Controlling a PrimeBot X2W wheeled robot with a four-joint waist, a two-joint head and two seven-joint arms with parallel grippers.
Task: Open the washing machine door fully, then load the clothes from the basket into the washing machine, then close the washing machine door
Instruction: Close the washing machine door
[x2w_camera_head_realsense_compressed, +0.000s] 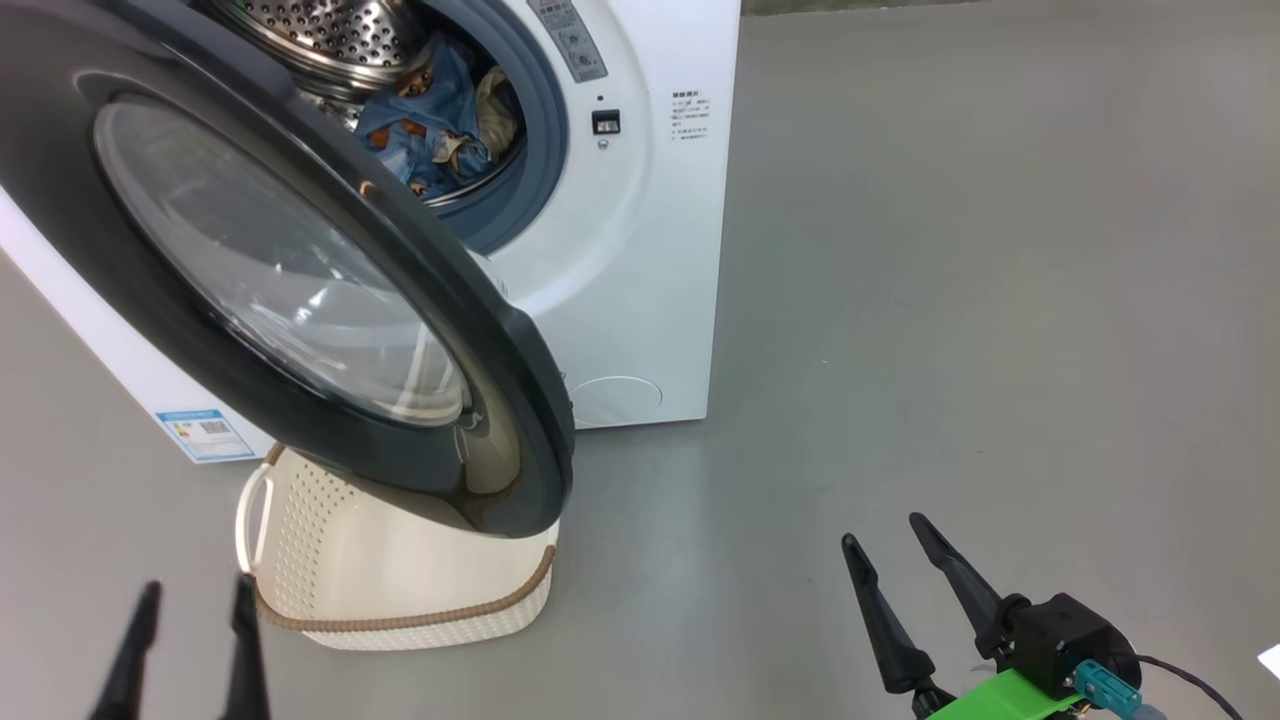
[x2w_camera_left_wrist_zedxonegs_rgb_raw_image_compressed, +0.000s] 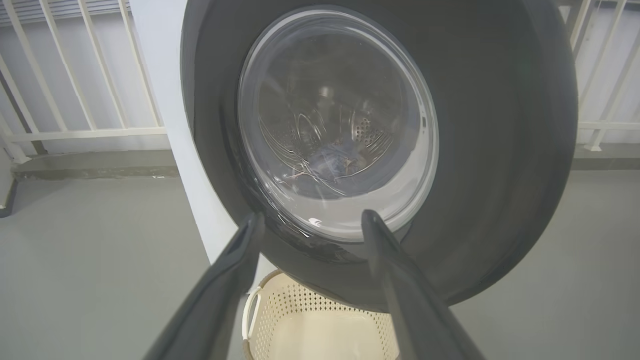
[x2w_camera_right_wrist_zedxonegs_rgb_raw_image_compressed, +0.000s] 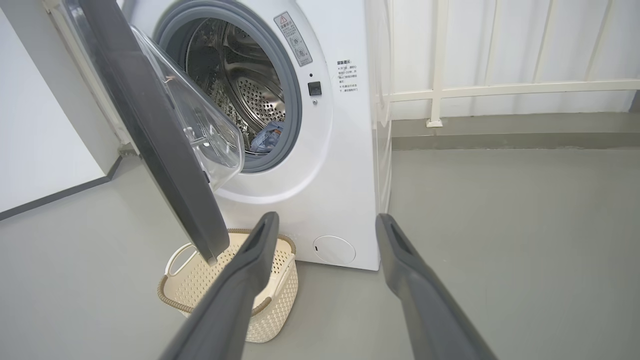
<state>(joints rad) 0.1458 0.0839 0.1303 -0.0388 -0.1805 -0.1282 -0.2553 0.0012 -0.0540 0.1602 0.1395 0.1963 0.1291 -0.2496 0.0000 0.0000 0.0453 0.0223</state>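
Leftmost, my left pincer (x2w_camera_head_realsense_compressed: 195, 650) gapes empty; just ahead the door (x2w_camera_head_realsense_compressed: 290, 280) hangs half-swung over the basket (x2w_camera_head_realsense_compressed: 400, 600). Beyond, clothes (x2w_camera_head_realsense_compressed: 430, 125) lie near the lip of the drum (x2w_camera_head_realsense_compressed: 320, 40), so a hasty push could trap cloth. My right pincer (x2w_camera_head_realsense_compressed: 883, 533), likewise spread, holds nothing.

A smooth grey floor (x2w_camera_head_realsense_compressed: 950, 300) lies evenly lit. In the right wrist view, a white barred metal railing (x2w_camera_right_wrist_zedxonegs_rgb_raw_image_compressed: 500, 90) stands at two o'clock, a white wall (x2w_camera_right_wrist_zedxonegs_rgb_raw_image_compressed: 40, 125) with dark skirting (x2w_camera_right_wrist_zedxonegs_rgb_raw_image_compressed: 50, 198) at nine.
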